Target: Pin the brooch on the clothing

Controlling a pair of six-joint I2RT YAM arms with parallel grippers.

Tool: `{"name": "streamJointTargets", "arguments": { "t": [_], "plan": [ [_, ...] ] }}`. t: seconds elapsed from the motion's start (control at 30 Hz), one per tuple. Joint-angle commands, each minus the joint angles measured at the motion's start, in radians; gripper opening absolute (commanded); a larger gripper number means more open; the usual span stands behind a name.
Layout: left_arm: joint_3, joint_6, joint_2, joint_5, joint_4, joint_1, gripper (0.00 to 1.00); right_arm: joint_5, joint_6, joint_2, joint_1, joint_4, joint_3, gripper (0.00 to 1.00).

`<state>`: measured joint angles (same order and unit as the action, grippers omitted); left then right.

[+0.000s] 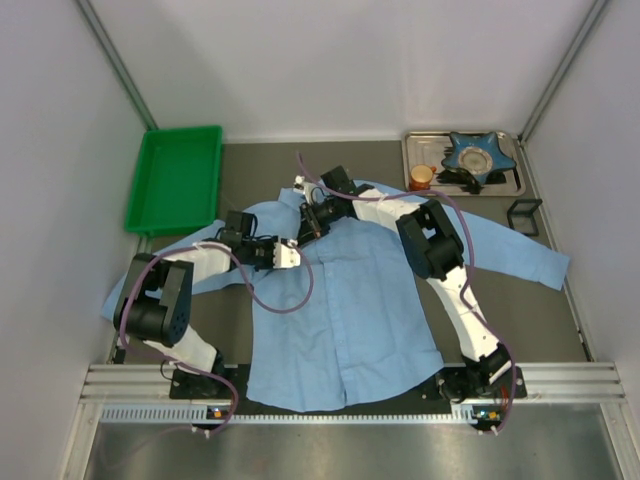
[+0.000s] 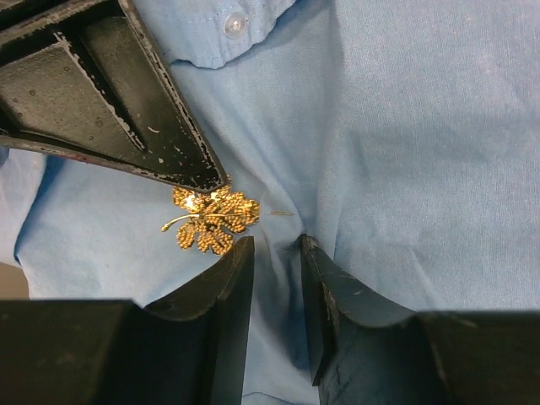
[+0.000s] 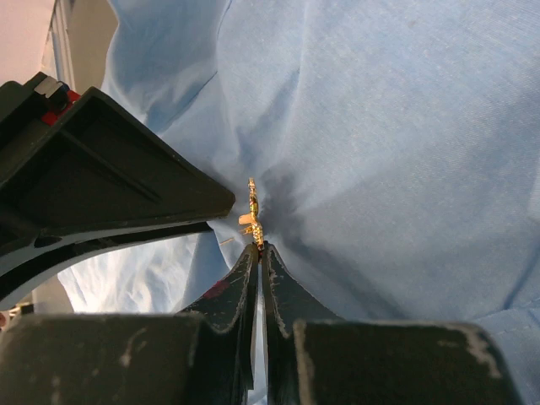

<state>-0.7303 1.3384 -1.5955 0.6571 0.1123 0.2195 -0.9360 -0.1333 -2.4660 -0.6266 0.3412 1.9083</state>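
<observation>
The light blue shirt [image 1: 340, 310] lies spread flat, collar toward the back. Near its collar both grippers meet. My right gripper [image 3: 260, 246] is shut on the small gold brooch [image 3: 253, 211], seen edge-on against the puckered cloth [image 3: 380, 126]. In the left wrist view the brooch [image 2: 211, 219] shows its face, held in the tips of the right gripper's fingers [image 2: 169, 143]. My left gripper [image 2: 277, 245] straddles a raised fold of shirt just right of the brooch. From above, the left gripper [image 1: 290, 253] and right gripper [image 1: 313, 222] hide the brooch.
A green bin [image 1: 175, 180] stands at the back left. A metal tray [image 1: 412, 140] at the back right holds an orange cup [image 1: 421, 177] and a blue star-shaped dish [image 1: 477, 155]. A small black frame [image 1: 525, 215] lies beside the right sleeve. A collar button [image 2: 234, 25] shows.
</observation>
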Motion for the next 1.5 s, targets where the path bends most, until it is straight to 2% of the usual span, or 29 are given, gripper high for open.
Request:
{"name": "streamJointTargets", "arguments": {
  "t": [0.0, 0.1, 0.27, 0.43, 0.53, 0.63, 0.8, 0.83, 1.07, 1.47],
  "plan": [
    [0.038, 0.028, 0.0, -0.011, 0.01, 0.009, 0.37, -0.035, -0.035, -0.03, -0.01, 0.016, -0.022, 0.0],
    [0.057, 0.024, 0.011, -0.019, -0.006, 0.009, 0.4, -0.037, -0.048, -0.039, -0.012, 0.016, -0.018, 0.0],
    [0.107, 0.004, 0.049, -0.01, -0.08, 0.009, 0.41, -0.055, -0.083, -0.054, -0.012, 0.013, -0.014, 0.0],
    [0.121, 0.021, 0.043, -0.004, -0.086, 0.011, 0.42, -0.061, -0.095, -0.062, -0.007, 0.012, -0.011, 0.0],
    [0.118, 0.004, 0.039, -0.002, -0.103, 0.011, 0.39, -0.067, -0.101, -0.063, -0.002, 0.012, -0.008, 0.0],
    [0.114, -0.062, 0.034, -0.004, -0.151, 0.011, 0.31, -0.084, -0.104, -0.062, -0.002, 0.007, -0.009, 0.0],
    [0.106, -0.22, 0.048, -0.014, -0.217, 0.009, 0.03, -0.109, -0.121, -0.062, -0.002, -0.005, -0.008, 0.0],
    [0.106, -0.232, 0.058, -0.007, -0.223, 0.009, 0.0, -0.11, -0.121, -0.062, -0.002, -0.01, -0.006, 0.0],
    [0.054, -0.358, 0.046, -0.029, -0.221, 0.009, 0.0, -0.133, -0.123, -0.036, -0.001, -0.033, -0.031, 0.0],
    [-0.06, -0.49, 0.023, -0.056, -0.056, 0.006, 0.0, -0.158, -0.14, 0.022, 0.001, -0.132, -0.112, 0.0]
  ]
}}
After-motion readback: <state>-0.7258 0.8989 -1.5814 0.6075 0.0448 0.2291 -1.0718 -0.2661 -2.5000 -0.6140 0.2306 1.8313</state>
